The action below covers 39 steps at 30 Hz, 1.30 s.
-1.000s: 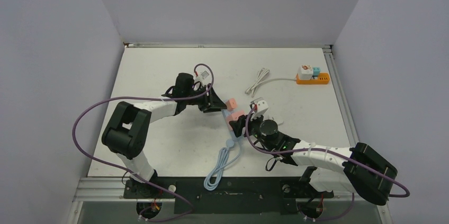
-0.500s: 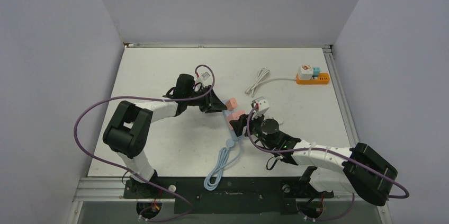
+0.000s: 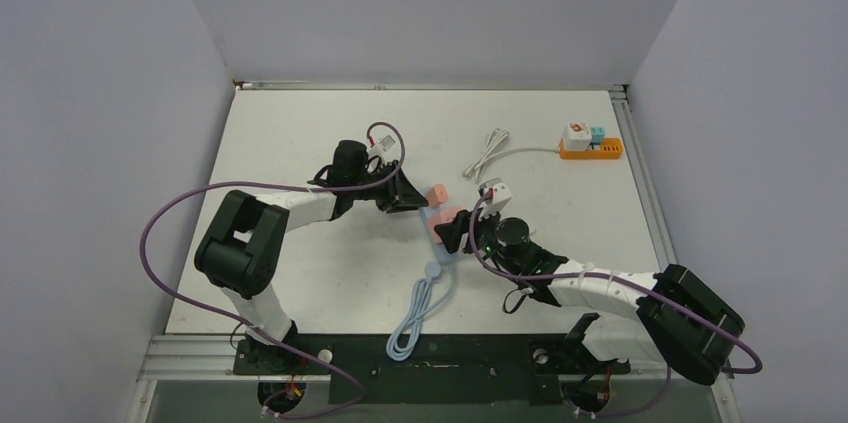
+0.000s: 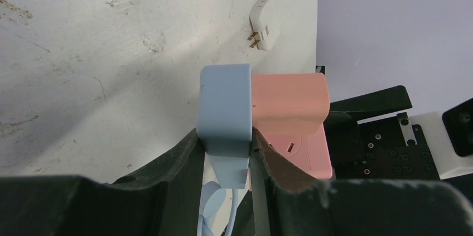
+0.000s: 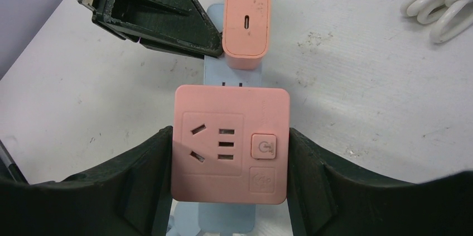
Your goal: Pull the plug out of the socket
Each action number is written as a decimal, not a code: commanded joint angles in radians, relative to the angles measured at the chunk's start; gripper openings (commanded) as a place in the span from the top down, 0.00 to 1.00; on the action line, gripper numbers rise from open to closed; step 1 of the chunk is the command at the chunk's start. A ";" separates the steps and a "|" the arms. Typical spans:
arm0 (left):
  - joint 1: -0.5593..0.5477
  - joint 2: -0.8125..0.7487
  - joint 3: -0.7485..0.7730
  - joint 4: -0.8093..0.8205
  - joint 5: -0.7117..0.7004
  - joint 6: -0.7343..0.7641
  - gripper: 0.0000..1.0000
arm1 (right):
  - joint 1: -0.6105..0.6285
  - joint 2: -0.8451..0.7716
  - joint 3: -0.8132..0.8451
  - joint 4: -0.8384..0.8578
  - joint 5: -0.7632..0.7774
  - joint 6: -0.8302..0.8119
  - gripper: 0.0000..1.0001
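left fingers (image 4: pixel 178 174) are clamped on the edges of the blue socket strip (image 4: pixel 225 102), which sits right between them, with a pink charger (image 5: pixel 246 21) stuck on its face just beside the tips. right fingers (image 5: pixel 139 174) are squeezing both sides of the pink cube plug (image 5: pixel 231 144), which is seated flat on that same strip, and a light blue cable (image 3: pixel 420 308) lies on the bench (image 5: pixel 362 80) near them

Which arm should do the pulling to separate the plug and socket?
Right, probably: the right fingers squarely grip the pink socket, while the left fingers only anchor the blue cabled block.
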 commanded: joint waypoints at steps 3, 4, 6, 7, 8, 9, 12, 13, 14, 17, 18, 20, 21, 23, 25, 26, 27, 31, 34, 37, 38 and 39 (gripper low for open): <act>-0.026 -0.033 0.020 -0.011 0.014 0.092 1.00 | -0.072 0.019 0.011 0.142 -0.118 0.074 0.95; -0.027 -0.034 0.021 -0.012 0.014 0.097 1.00 | -0.081 0.024 0.010 0.148 -0.131 0.080 0.95; -0.029 -0.037 0.021 -0.017 0.010 0.103 1.00 | -0.100 0.037 0.010 0.159 -0.168 0.092 0.95; -0.030 -0.038 0.023 -0.019 0.008 0.106 1.00 | -0.109 0.044 0.009 0.167 -0.186 0.099 0.95; -0.031 -0.038 0.023 -0.021 0.008 0.109 1.00 | -0.118 0.050 0.008 0.176 -0.204 0.107 0.95; -0.031 -0.039 0.023 -0.022 0.006 0.110 1.00 | -0.126 0.057 0.008 0.184 -0.218 0.115 0.95; -0.032 -0.042 0.023 -0.025 0.003 0.117 1.00 | -0.141 0.075 0.008 0.201 -0.246 0.127 0.95; -0.032 -0.044 0.023 -0.025 0.002 0.118 1.00 | -0.144 0.077 0.010 0.203 -0.249 0.130 0.95; -0.032 -0.045 0.023 -0.025 0.001 0.119 1.00 | -0.146 0.079 0.011 0.204 -0.253 0.131 0.95; -0.033 -0.046 0.024 -0.027 -0.002 0.121 1.00 | -0.149 0.076 0.011 0.203 -0.256 0.128 0.95; -0.032 -0.046 0.024 -0.029 -0.004 0.121 1.00 | -0.149 0.072 0.011 0.200 -0.252 0.124 0.95; -0.033 -0.046 0.025 -0.036 -0.009 0.121 1.00 | -0.148 0.066 0.012 0.189 -0.242 0.113 0.95; -0.032 -0.044 0.026 -0.039 -0.013 0.121 1.00 | -0.147 0.062 0.010 0.181 -0.234 0.109 0.95; -0.032 -0.040 0.033 -0.072 -0.031 0.133 1.00 | -0.143 0.049 0.010 0.170 -0.212 0.102 0.95; -0.033 -0.033 0.049 -0.126 -0.056 0.160 1.00 | -0.129 0.034 0.010 0.153 -0.186 0.087 0.95; -0.032 -0.032 0.055 -0.140 -0.066 0.166 1.00 | -0.118 0.027 0.014 0.140 -0.170 0.078 0.95; -0.032 -0.031 0.055 -0.146 -0.072 0.169 1.00 | -0.107 0.023 0.019 0.126 -0.154 0.065 0.95; -0.032 -0.026 0.061 -0.166 -0.084 0.174 1.00 | -0.049 0.028 0.050 0.075 -0.078 0.021 0.95; -0.032 -0.019 0.066 -0.180 -0.092 0.178 1.00 | 0.025 0.029 0.076 0.030 0.020 -0.026 0.95; -0.032 -0.015 0.070 -0.194 -0.101 0.182 1.00 | 0.079 0.033 0.098 -0.004 0.100 -0.065 0.95; -0.032 -0.014 0.071 -0.196 -0.102 0.183 1.00 | 0.087 0.039 0.102 -0.011 0.117 -0.068 0.95; -0.032 -0.014 0.071 -0.197 -0.103 0.182 1.00 | 0.094 0.040 0.105 -0.017 0.129 -0.071 0.95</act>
